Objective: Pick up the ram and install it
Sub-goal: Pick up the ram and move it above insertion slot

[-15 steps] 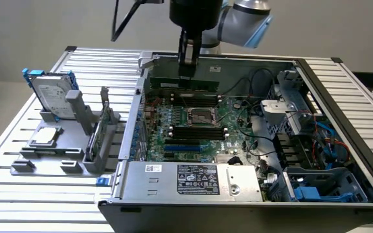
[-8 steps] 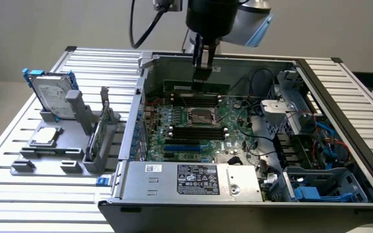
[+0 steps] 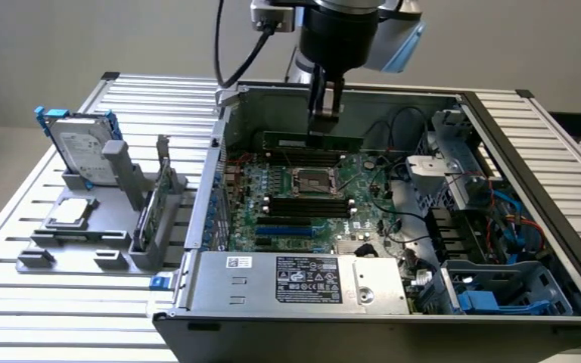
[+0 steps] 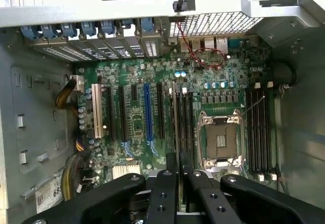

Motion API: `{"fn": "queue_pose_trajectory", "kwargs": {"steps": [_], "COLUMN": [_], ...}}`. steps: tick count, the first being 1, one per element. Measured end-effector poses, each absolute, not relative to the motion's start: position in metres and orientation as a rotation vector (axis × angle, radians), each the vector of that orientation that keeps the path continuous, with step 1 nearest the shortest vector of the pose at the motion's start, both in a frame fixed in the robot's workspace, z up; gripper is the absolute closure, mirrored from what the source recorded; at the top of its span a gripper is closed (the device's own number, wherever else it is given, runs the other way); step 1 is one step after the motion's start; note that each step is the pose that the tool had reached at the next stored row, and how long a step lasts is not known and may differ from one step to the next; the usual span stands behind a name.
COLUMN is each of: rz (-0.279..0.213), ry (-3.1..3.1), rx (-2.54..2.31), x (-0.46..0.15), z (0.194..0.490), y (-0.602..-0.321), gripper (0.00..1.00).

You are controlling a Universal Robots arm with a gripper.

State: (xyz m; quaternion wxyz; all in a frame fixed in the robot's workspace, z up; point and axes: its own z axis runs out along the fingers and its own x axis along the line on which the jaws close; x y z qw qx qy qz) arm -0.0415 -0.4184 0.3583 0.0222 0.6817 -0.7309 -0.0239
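The ram is a long narrow green stick, held level and hanging inside the open computer case above the motherboard. My gripper reaches down from above and is shut on the stick near its middle. In the wrist view the two black fingers press together on the stick's thin edge. Black memory slots run beside the bare CPU socket, more slots lie on its other side. The stick hangs over the slots behind the socket, apart from them.
The case's metal walls surround the board. A power supply sits at the front and cables and drive bays at the exterior view's right. A grey stand with a hard drive stands at the exterior view's left.
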Motion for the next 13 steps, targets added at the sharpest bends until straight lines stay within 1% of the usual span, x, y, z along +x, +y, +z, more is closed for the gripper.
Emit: {"fn": "queue_pose_trajectory", "kwargs": {"steps": [13], "rz": [-0.071], "ry": [-2.25], "rx": [2.129], "x": [-0.032], "z": [0.335], "y": [-0.41], "gripper": [0.86]}}
